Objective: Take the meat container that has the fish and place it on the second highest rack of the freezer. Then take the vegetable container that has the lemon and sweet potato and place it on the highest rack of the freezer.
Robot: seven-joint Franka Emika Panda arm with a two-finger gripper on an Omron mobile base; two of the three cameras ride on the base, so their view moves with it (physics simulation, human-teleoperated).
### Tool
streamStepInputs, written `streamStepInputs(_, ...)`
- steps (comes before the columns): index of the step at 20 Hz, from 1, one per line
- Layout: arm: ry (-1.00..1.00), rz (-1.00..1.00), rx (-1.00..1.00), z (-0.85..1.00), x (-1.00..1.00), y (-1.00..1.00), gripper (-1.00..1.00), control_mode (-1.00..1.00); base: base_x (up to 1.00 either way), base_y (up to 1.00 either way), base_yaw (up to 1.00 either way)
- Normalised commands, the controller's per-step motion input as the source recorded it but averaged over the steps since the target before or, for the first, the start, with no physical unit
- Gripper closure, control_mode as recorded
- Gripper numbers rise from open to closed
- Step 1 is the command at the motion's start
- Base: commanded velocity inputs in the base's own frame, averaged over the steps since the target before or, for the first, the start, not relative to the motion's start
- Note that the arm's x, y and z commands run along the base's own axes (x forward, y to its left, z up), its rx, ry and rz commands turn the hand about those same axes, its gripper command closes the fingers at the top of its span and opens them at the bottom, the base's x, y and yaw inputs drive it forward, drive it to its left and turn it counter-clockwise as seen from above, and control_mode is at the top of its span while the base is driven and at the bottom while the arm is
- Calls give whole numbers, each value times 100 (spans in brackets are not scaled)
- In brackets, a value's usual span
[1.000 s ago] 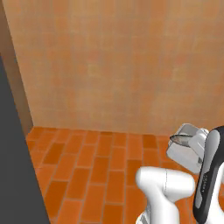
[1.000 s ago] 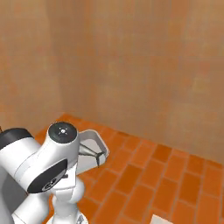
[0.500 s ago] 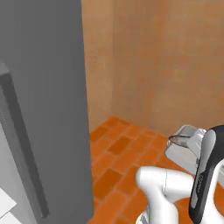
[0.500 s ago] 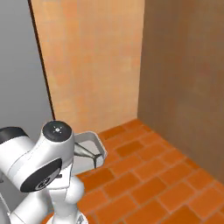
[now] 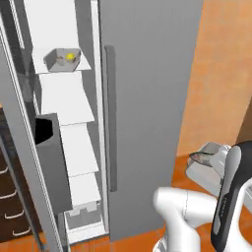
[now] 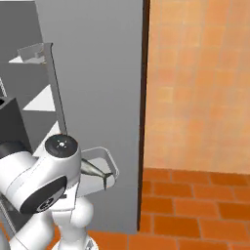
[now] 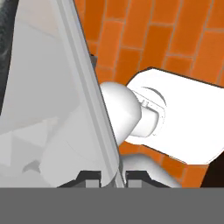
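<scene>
My gripper (image 7: 111, 175) is shut on the rim of the grey meat container (image 7: 52, 109), whose wall runs up between the fingertips. Beside the arm, that container (image 5: 205, 160) is held up off the floor with the silvery fish (image 5: 198, 157) lying in it. From the right base view the container (image 6: 105, 166) and the fish (image 6: 93, 168) show just right of the arm. The freezer (image 5: 147, 74) stands open at the left, showing stacked white shelves (image 5: 66, 101). A second grey container (image 5: 61, 60) with the yellow lemon (image 5: 71, 57) sits on an upper shelf; which rack I cannot tell.
The freezer's open door (image 5: 22, 147) carries a dark grey bin (image 5: 49, 147) at the left. A long vertical handle (image 5: 110, 118) runs down the grey front. Dark wooden drawers (image 5: 9, 197) sit at the far left. Orange brick floor (image 6: 195, 210) and a tiled wall (image 6: 195, 73) lie to the right.
The whole picture has swung as the base turned: bare wall and floor gave way to the open freezer. The container with the fish stays held in the same place beside the arm.
</scene>
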Motion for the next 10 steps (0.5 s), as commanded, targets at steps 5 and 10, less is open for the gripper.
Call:
streamStepInputs(5, 0, 0, 0, 0, 0, 0, 100, 100, 0, 0, 97)
streamStepInputs(10, 0, 0, 0, 0, 0, 0, 100, 100, 27, 0, 63)
